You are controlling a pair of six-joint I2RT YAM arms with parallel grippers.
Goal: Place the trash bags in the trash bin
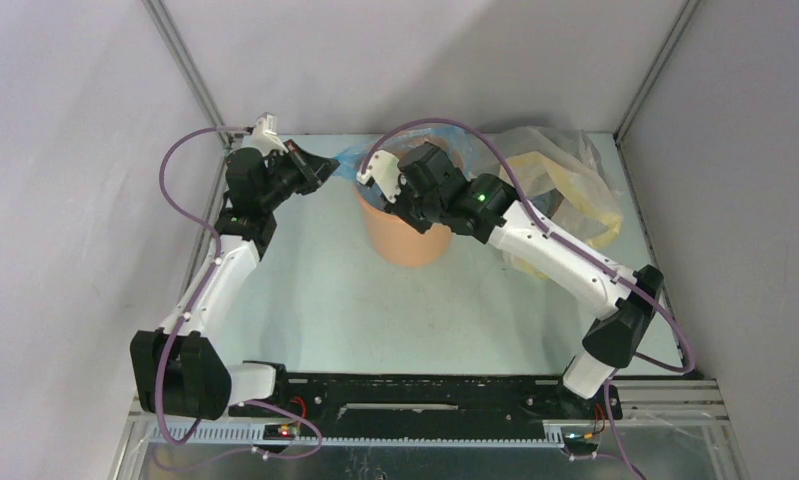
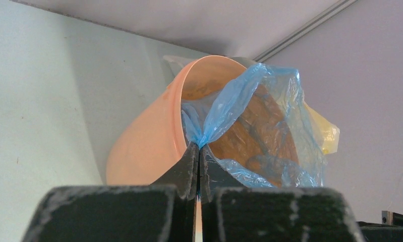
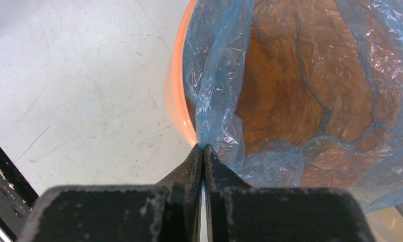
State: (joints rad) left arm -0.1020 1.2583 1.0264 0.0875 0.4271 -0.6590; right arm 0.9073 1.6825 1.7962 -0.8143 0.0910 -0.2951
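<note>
While the trash bin (image 1: 407,243) stands toward the back of the table (image 1: 315,290), I've got the blue trash bag (image 3: 217,75) hanging inside its mouth, with the left gripper (image 2: 198,151) and right gripper (image 3: 203,151) each pinched shut on a fold at the rim. My worry is that pulling too hard could tear the film or tip the bin. No labels or writing readable.
</note>
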